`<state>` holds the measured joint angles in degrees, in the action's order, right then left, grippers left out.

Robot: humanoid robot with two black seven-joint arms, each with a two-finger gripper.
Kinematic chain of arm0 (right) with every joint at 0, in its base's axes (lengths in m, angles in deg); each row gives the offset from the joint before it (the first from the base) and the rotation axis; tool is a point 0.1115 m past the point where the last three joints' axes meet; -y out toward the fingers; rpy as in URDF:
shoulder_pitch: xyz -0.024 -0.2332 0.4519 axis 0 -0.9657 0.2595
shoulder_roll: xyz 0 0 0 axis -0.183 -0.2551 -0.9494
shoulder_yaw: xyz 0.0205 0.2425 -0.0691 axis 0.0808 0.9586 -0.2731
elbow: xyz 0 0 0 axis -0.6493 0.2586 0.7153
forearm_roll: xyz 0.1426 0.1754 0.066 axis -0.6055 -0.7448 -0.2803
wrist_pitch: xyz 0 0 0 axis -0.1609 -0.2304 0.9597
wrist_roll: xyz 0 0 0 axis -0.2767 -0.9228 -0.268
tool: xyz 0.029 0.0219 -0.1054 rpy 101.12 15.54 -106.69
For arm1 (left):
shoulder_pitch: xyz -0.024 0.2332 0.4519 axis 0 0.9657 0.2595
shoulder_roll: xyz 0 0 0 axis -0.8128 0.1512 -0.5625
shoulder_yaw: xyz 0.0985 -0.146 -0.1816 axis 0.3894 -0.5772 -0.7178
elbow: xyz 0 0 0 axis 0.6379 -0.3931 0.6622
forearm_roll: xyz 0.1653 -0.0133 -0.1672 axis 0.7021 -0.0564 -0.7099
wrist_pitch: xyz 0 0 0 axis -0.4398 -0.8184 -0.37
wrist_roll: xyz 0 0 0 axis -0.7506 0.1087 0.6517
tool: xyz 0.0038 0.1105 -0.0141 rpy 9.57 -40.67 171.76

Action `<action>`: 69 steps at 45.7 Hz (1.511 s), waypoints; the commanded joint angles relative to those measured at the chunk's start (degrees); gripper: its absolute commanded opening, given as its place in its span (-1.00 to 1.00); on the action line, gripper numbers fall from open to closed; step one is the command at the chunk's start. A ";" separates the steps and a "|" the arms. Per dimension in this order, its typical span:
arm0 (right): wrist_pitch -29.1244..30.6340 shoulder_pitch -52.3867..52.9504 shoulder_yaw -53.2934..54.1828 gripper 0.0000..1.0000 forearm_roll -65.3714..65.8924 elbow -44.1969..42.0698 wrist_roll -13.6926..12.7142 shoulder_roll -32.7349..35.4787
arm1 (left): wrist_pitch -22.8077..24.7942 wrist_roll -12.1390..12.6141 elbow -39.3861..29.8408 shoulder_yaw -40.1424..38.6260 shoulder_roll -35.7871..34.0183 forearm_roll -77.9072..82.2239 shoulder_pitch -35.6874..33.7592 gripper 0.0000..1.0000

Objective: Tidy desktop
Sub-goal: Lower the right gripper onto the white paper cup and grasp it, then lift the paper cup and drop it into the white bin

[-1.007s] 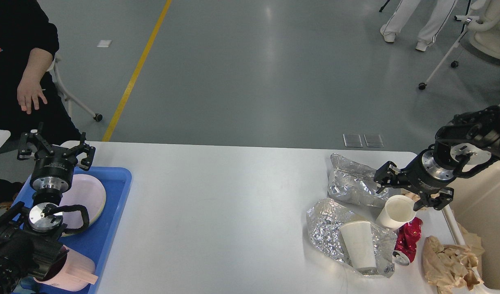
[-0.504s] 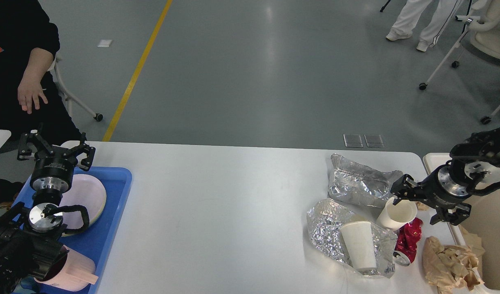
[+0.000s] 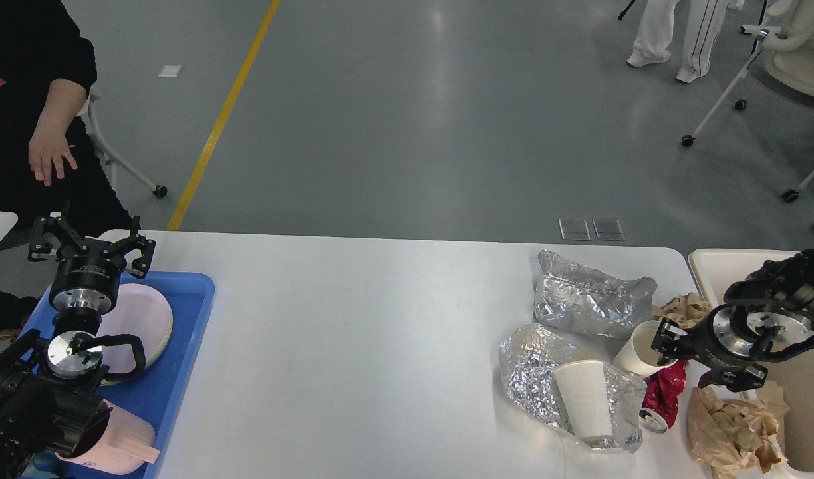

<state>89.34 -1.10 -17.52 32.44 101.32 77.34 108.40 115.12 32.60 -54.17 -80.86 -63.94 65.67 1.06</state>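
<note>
The white desktop (image 3: 380,346) carries a heap of litter at its right end: two crumpled foil bags (image 3: 590,299) (image 3: 533,366), a white paper cup lying on its side (image 3: 583,399), a second tilted paper cup (image 3: 636,349), a crushed red can (image 3: 663,392) and crumpled brown paper (image 3: 729,426). My right gripper (image 3: 683,359) is low over the table's right edge, open, with one finger at the tilted cup's rim and the can just below it. Far left, my left gripper (image 3: 91,243) stands open, pointing level, above the blue tray.
A blue tray (image 3: 187,332) at the left end holds a pink plate (image 3: 141,319) and a pink cup (image 3: 124,442). A cream bin (image 3: 719,263) adjoins the table's right edge, with more brown paper (image 3: 683,307) beside it. A seated person (image 3: 48,146) is at far left.
My right gripper has dropped and drawn back to the right, from above the foil bag and tilted cup to the cup's right side. The left arm has stayed still.
</note>
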 commanded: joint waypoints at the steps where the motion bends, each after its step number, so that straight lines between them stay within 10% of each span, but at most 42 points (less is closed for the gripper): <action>1: 0.37 0.30 0.20 -1.00 -0.16 0.10 0.00 0.09 | 0.01 0.00 0.00 0.00 -0.01 0.00 -0.07 0.93; 19: 1.77 3.99 0.72 -1.00 -0.33 0.89 0.00 0.53 | 0.01 0.00 0.00 0.00 -0.01 0.00 0.02 0.93; 45: 24.28 32.46 5.29 -1.00 -0.24 1.41 -0.09 13.71 | 0.01 0.00 0.00 0.00 -0.01 0.00 -0.07 0.93; 69: 16.30 36.00 3.19 -1.00 -0.16 -2.28 -0.09 15.82 | 0.01 0.00 0.00 0.00 -0.01 0.00 -0.07 0.93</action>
<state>111.52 38.74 -13.20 32.35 100.12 77.24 123.44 115.11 32.60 -54.17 -80.86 -63.96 65.67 1.08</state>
